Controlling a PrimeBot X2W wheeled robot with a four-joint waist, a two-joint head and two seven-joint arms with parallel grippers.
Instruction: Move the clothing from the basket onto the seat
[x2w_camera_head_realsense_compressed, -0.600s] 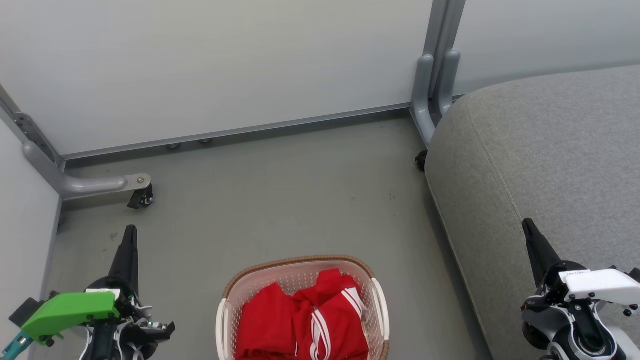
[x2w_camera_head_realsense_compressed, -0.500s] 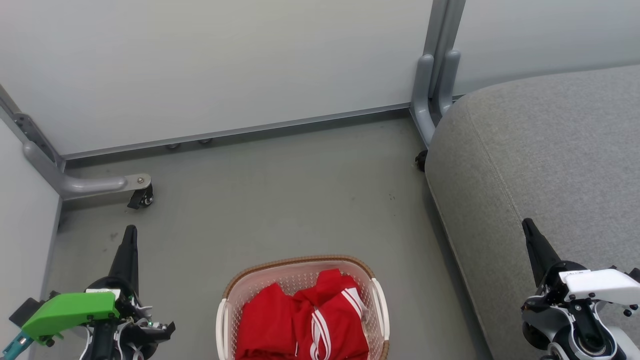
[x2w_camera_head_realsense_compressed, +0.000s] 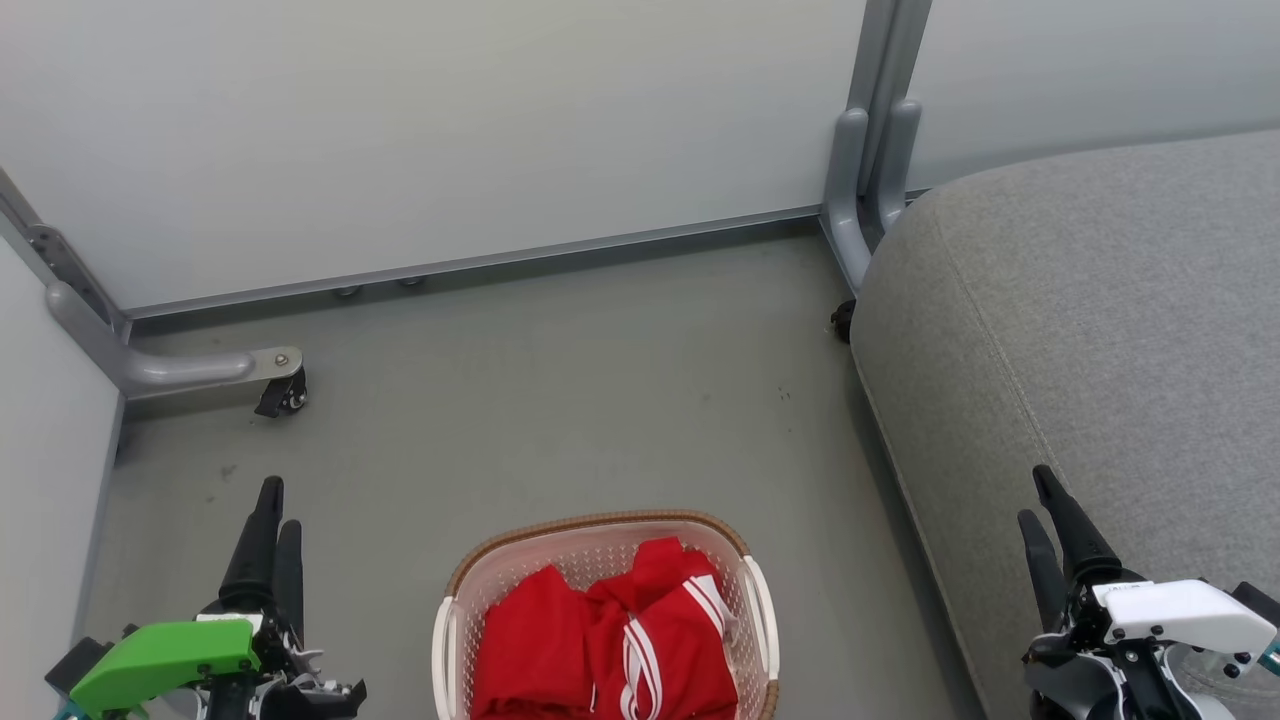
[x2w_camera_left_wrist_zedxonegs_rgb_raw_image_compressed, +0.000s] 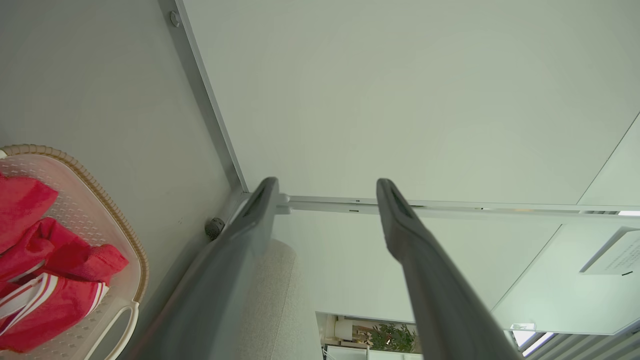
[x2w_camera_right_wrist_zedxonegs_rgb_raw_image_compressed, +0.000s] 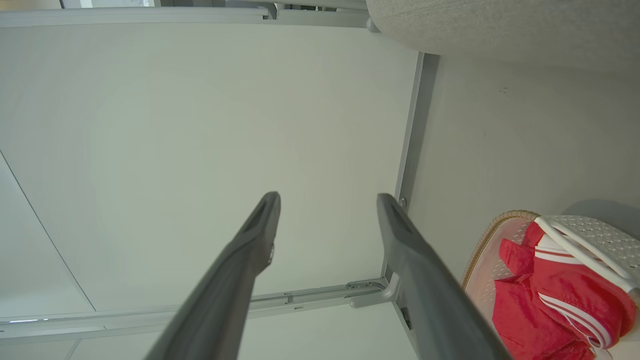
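Both grippers have opened wide and sunk a bit, so two fingers now show on each one. The left gripper (x2w_camera_head_realsense_compressed: 280, 505) is low on the left, above the grey floor (x2w_camera_head_realsense_compressed: 560, 400). Its fingers are apart and nothing is between them. The right gripper (x2w_camera_head_realsense_compressed: 1033, 493) is low on the right and shows against the big grey seat (x2w_camera_head_realsense_compressed: 1100, 320). It is spread open and empty too.

Between them, close to the robot, the basket (x2w_camera_head_realsense_compressed: 600, 521) stands on the floor. The clothing (x2w_camera_head_realsense_compressed: 610, 640) lies bunched up inside it, a plain red piece on the left and a red piece with white stripes on the right. Neither has moved. The seat is to the right of the basket, near it but not touching.

Farther back, a small black wheel (x2w_camera_head_realsense_compressed: 285, 396) sits under a grey metal foot. Behind it all stands a pale wall (x2w_camera_head_realsense_compressed: 450, 130).
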